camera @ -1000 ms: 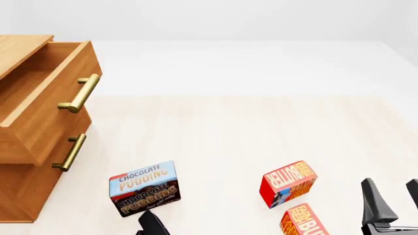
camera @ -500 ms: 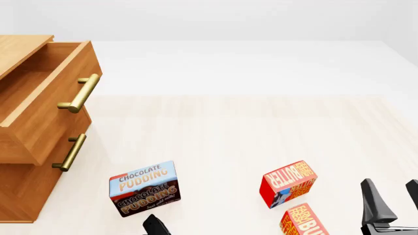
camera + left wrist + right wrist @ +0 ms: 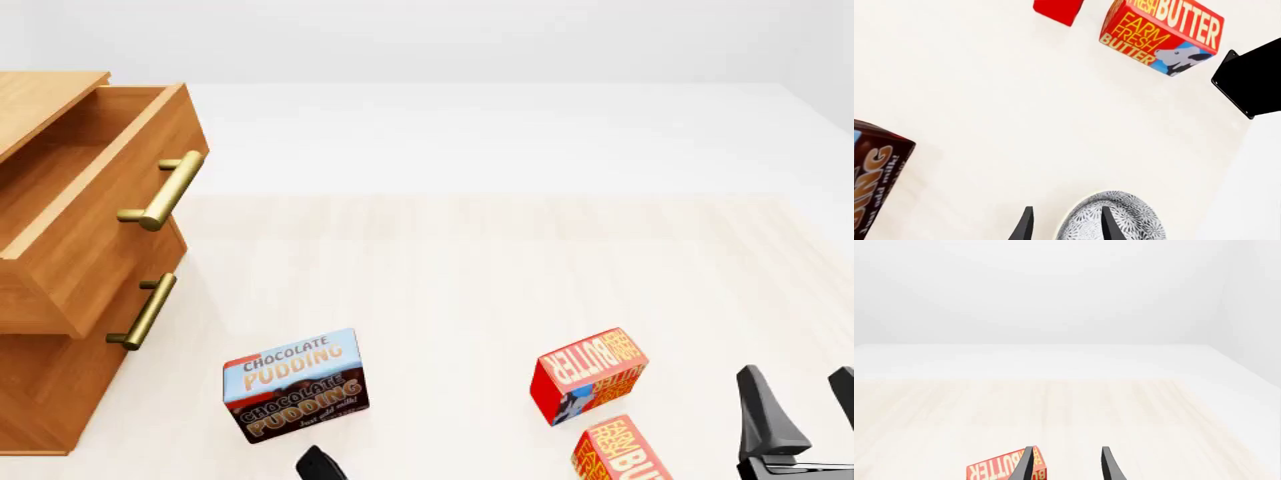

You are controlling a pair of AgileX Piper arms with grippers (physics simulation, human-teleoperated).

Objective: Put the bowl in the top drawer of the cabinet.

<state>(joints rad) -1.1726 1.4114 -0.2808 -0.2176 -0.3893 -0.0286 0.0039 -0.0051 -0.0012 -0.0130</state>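
Bowl: we saw the bowl (image 3: 1113, 218) only in the left wrist view, resting on the pale surface (image 3: 454, 270); one finger (image 3: 1109, 226) of the left gripper (image 3: 1066, 225) lay across its patterned wall, the other finger beside it.
Left jaws: apart, straddling the bowl's near edge — not clamped that we could see. In the front view only a dark tip showed at the bottom edge, just below the pudding box.
Top drawer: the top drawer (image 3: 94, 190) stood pulled out of the cabinet (image 3: 40, 390), its brass handle (image 3: 163, 190) facing the open surface; we could not see the bowl in the front view.
Right jaws: the right gripper (image 3: 1066, 464) had its jaws apart, holding nothing, at the surface's near right.
Boxes: a chocolate pudding box (image 3: 294, 385) stood near the cabinet's foot; two red butter boxes (image 3: 587, 372) (image 3: 621, 452) — close together — sat between it and the right gripper.
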